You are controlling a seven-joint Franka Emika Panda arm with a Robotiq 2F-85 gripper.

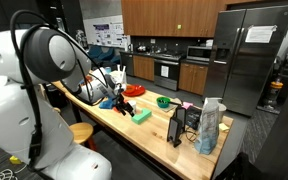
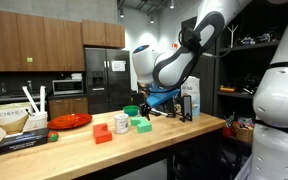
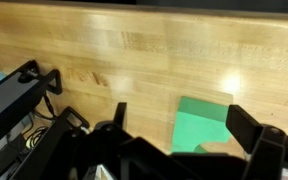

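Wrist view: the gripper [image 3: 177, 118] enters from 6 o'clock above the wooden counter [image 3: 134, 50]; the jaws stand well apart with nothing clamped between them; state judged open.

The green block [image 3: 202, 124] lies flat on the counter inside the gap between the jaws; it sits off centre toward 3 o'clock, nearer the finger at 3 o'clock [image 3: 250, 130] than its opposite at 9 o'clock; no contact with either finger is visible. The block's outline is notched and longer than it is wide, its edges slightly skewed to the line across the jaws. How high the fingertips stand over the block cannot be told. One arm only on this rig, so nearness between arms does not arise.

A black object with cables [image 3: 24, 95] stands at 9 o'clock of the gripper, apart from the block.

Farther along the counter, in an exterior view: a red block [image 2: 103, 133] at 8 o'clock of the gripper, near the front edge; a small white container [image 2: 142, 126] at 8 o'clock. In an exterior view: a red plate [image 1: 134, 90] at 2 o'clock; a green bowl [image 1: 164, 101] at 3 o'clock beyond it; a pale bag [image 1: 210, 125] upright at 4 o'clock near the counter's end.

Background: a steel refrigerator [image 1: 254, 55] at 2 o'clock; wooden cabinets [image 1: 169, 15] at 1 o'clock.
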